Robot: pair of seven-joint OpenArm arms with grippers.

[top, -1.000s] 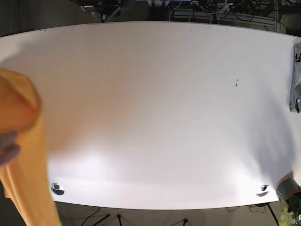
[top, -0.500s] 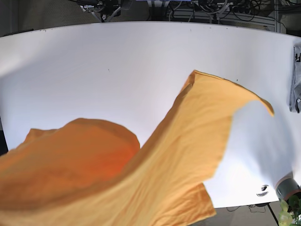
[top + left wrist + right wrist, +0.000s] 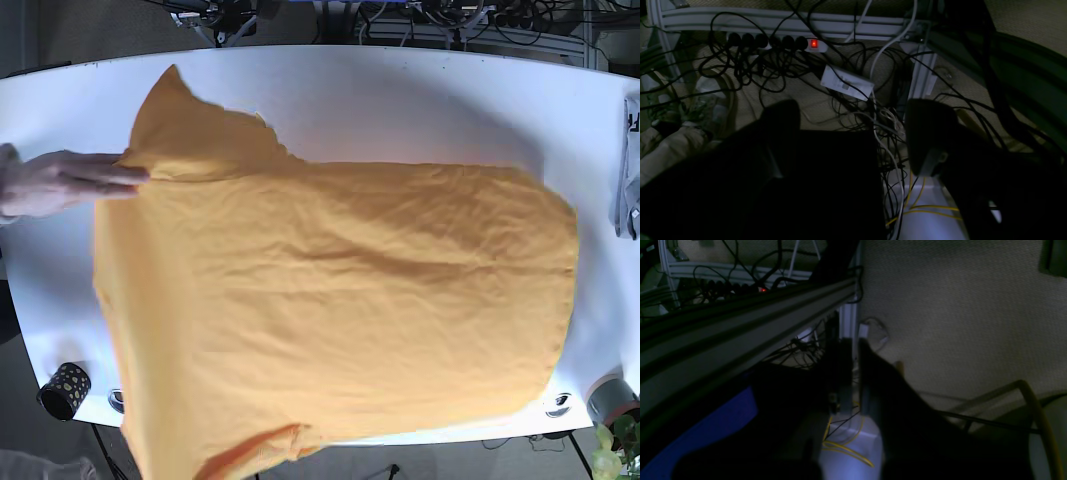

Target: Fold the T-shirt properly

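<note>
The orange T-shirt (image 3: 330,300) lies spread nearly flat over the white table (image 3: 420,100), one sleeve pointing to the far left corner and the other hanging over the near edge. Both grippers show in part at the far edge of the base view. Both hang below table level, in the dark. In the left wrist view my left gripper (image 3: 853,133) is open, its dark fingers (image 3: 930,133) wide apart over floor cables and holding nothing. In the right wrist view my right gripper (image 3: 855,373) looks shut, with only a thin slit between its fingers (image 3: 873,380) and nothing in it.
A person's hand (image 3: 60,180) touches the shirt by the far sleeve. Folded grey cloth (image 3: 628,170) lies at the table's right edge. A spotted black cup (image 3: 66,388) stands near the left front corner. A power strip (image 3: 773,41) and cables cover the floor.
The shirt, flung in from the left and mid-air half a second ago, now lies spread on the table. A hand has come to its far-left sleeve.
</note>
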